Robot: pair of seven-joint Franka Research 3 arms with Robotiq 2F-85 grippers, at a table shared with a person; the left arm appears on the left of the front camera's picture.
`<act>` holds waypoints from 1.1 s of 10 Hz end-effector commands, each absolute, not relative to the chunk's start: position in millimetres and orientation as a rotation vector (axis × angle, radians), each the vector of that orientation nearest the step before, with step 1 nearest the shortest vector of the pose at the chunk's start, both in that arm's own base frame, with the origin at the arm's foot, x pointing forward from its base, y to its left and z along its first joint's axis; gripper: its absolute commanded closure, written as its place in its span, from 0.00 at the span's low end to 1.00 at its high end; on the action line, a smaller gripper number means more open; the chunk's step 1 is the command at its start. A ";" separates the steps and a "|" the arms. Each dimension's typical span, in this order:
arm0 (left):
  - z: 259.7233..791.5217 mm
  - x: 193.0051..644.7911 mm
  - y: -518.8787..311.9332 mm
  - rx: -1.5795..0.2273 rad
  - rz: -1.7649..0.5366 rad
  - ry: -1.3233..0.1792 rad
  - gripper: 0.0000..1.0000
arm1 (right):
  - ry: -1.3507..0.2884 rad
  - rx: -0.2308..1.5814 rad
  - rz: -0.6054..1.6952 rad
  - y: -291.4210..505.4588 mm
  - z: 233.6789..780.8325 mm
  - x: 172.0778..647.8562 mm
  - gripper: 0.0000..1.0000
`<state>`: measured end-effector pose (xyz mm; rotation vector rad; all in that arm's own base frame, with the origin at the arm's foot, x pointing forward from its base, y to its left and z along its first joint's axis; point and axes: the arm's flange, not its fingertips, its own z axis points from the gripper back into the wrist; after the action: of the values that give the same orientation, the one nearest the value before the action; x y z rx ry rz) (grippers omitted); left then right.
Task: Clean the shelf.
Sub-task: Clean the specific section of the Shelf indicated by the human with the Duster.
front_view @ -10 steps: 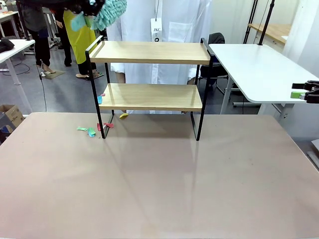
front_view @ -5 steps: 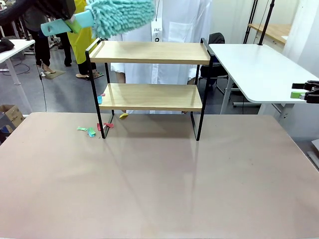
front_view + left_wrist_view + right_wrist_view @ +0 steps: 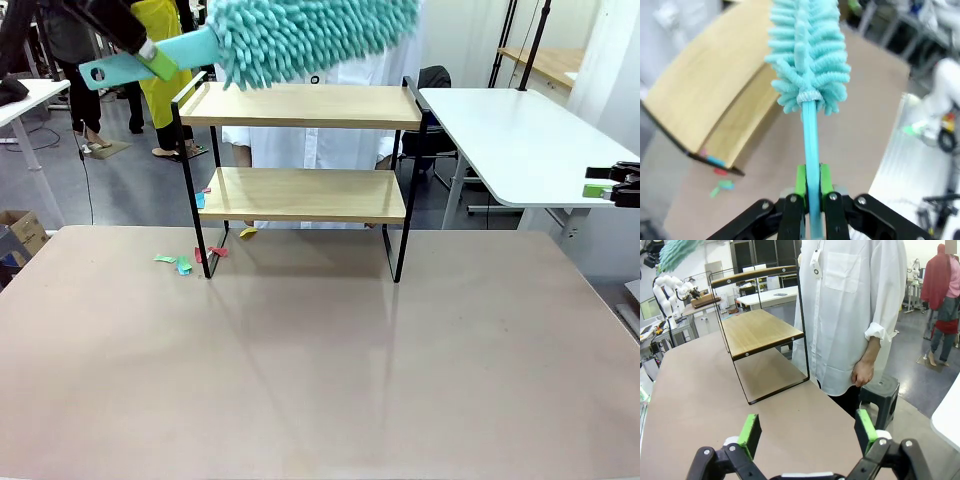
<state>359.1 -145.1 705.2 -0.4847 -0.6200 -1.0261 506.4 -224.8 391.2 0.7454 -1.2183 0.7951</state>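
With the left pincer clamped on the duster, the shelf just below its head

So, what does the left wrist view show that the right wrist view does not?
Left wrist view alone: the left end effector shut on the teal duster's handle, with small coloured scraps by the shelf's foot. Right wrist view alone: the open right end effector and a person in a white shirt beside the table. Both: the shelf, the duster's fluffy head and the table.
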 end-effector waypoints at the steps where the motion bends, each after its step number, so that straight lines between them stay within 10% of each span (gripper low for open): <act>1: 696.2 364.3 -136.7 -0.503 -1.230 -0.625 0.87 | -1.202 0.739 0.784 -221.7 396.0 507.9 0.00; 11: 586.5 352.5 -136.3 0.300 -1.726 0.068 0.87 | -1.202 0.739 0.784 -221.7 396.0 507.9 0.00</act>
<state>355.7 -142.7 594.3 0.2461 -0.0097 -1.7627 506.4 -224.8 391.2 0.7454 -1.2184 0.7950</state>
